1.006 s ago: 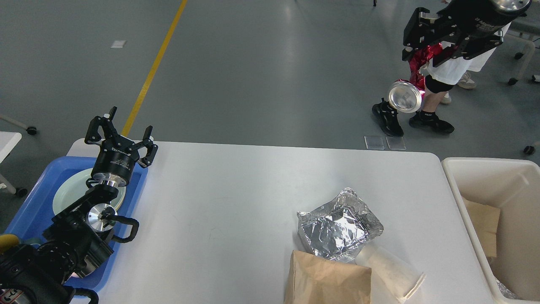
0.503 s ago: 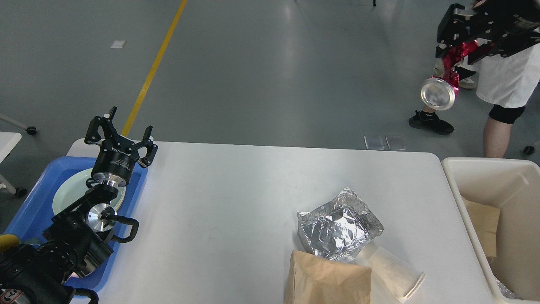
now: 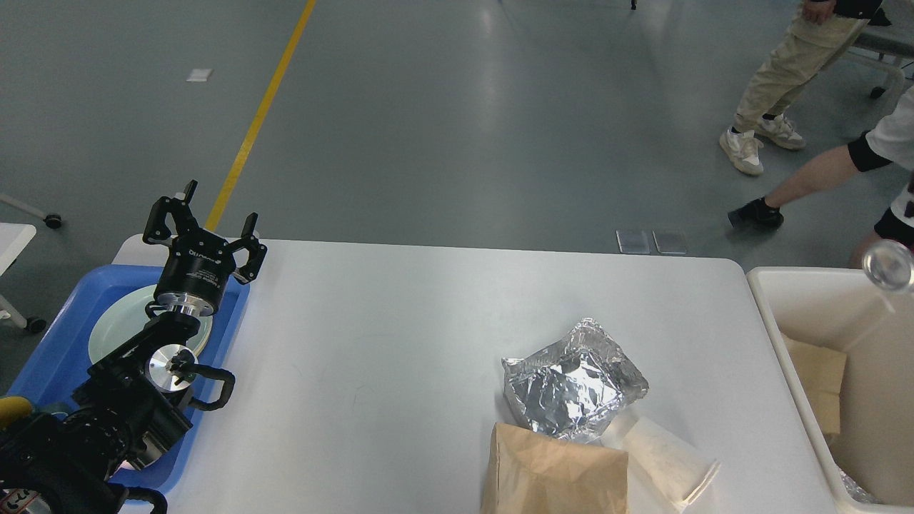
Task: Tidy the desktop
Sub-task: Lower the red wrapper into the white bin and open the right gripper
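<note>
The desktop (image 3: 400, 321) is a wide white tabletop. On its near right part lie a crumpled silver foil bag (image 3: 575, 378), a brown paper bag (image 3: 557, 475) and a white paper cup (image 3: 668, 460) on its side. My left gripper (image 3: 211, 218) hovers open and holds nothing, above the far edge of the blue tray (image 3: 57, 343). A blurred silvery can (image 3: 887, 264) is in the air over the far rim of the cream bin (image 3: 767, 314), held by my right gripper. My right gripper is out of view.
A pale plate (image 3: 107, 328) lies in the blue tray under my left arm. The cream bin at the right holds brown cardboard pieces (image 3: 814, 371). Two people's legs (image 3: 775, 86) move on the grey floor beyond the table.
My right gripper, which was shut on a red can high at the far right, has swung right out of view. The can it holds now shows over the bin. The left arm has not moved.
</note>
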